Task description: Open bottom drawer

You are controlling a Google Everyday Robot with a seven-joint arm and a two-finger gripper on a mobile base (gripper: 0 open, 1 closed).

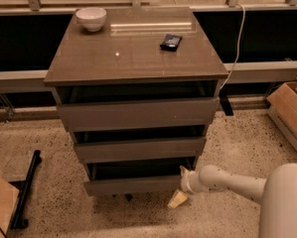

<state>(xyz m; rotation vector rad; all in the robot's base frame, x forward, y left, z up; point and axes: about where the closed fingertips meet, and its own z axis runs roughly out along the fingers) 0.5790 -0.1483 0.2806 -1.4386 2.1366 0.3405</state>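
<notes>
bottom drawer [133,185]: lowest front on the cabinet [138,58], near the floor, looks clearly open.
gripper [181,185]: at the drawer's right end, likely placed for pulling; fully open.

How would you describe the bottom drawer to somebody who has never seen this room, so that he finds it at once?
Find the grey-brown cabinet with a white bowl on top. Of its three fronts, the bottom drawer is the lowest, nearest the floor. Only it has the gripper at its right end.
</notes>
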